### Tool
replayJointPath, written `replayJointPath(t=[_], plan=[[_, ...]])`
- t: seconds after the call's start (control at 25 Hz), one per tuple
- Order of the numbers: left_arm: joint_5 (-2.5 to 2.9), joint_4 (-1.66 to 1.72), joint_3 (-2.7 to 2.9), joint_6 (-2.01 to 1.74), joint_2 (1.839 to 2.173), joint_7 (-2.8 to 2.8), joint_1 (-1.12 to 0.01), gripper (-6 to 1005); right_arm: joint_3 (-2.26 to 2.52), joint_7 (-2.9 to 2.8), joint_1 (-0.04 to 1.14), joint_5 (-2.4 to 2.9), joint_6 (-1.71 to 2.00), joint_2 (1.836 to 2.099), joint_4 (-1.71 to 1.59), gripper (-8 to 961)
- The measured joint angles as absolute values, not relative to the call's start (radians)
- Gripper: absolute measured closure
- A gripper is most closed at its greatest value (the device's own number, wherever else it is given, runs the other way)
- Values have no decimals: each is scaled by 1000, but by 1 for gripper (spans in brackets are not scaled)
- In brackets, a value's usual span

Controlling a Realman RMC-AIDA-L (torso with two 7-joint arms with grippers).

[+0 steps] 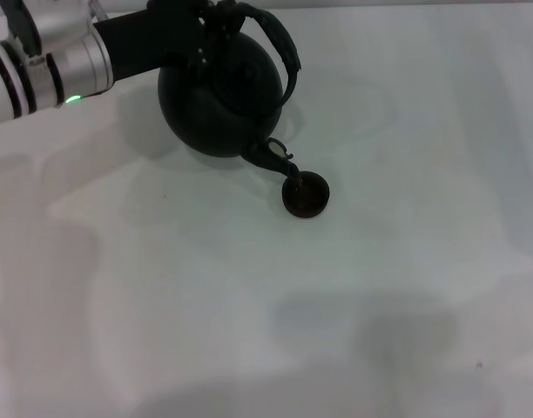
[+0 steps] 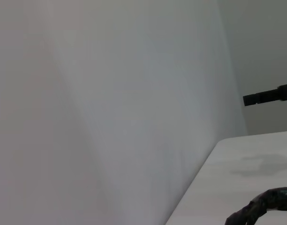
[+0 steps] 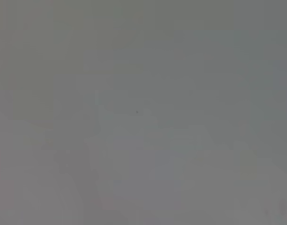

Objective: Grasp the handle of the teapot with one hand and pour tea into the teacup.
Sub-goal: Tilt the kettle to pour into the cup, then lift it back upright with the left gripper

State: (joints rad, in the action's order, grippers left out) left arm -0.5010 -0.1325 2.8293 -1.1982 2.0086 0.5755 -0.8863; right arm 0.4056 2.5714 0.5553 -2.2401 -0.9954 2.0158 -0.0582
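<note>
**Teapot tipped over the cup, pouring under way**

On the left of the head view, the left arm is seen reaching in from the top corner. The left gripper [image 1: 207,30] is placed at the top of the teapot [image 1: 219,96], right where the handle [image 1: 279,43] joins the pot. The handle is judged to be gripped, because the pot is held up and tilted, and the fingers are closed on the handle. A bit of the rough handle [image 2: 263,206] is also seen in the left wrist view, over the white table [image 2: 237,168].

In the middle, the big black teapot is leaned to the right. Its spout [image 1: 271,157] is pointed down and is placed just above the rim of the teacup [image 1: 306,195]. The little cup is stood on the table [image 1: 162,287], just beside the pot.

So the grasp and the lift are judged as done, and the pour seems to be going on. No tea can be made out. The pot is not yet set back down.

The right gripper is seen at the right edge of the left wrist view
</note>
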Motion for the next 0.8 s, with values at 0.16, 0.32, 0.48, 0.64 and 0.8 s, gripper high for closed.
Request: replayJointPath(t=[0.16, 0.32, 0.48, 0.64, 0.8], plan=[[-499, -134, 2841, -1198, 2009, 579, -894, 866, 405, 2572, 555, -2241, -995, 2016, -57, 108], [-499, -135, 2842, -1198, 2009, 581, -899, 867, 405, 2573, 555, -2241, -996, 2016, -57, 109], [-499, -136, 2842, -1194, 2009, 582, -904, 867, 404, 2574, 555, -2241, -996, 2016, -57, 109], [-498, -137, 2842, -1193, 2009, 582, -904, 865, 403, 2573, 553, -2242, -996, 2016, -58, 108], [-498, -137, 2842, -1193, 2009, 582, -905, 866, 402, 2573, 552, -2243, -996, 2016, -59, 109]])
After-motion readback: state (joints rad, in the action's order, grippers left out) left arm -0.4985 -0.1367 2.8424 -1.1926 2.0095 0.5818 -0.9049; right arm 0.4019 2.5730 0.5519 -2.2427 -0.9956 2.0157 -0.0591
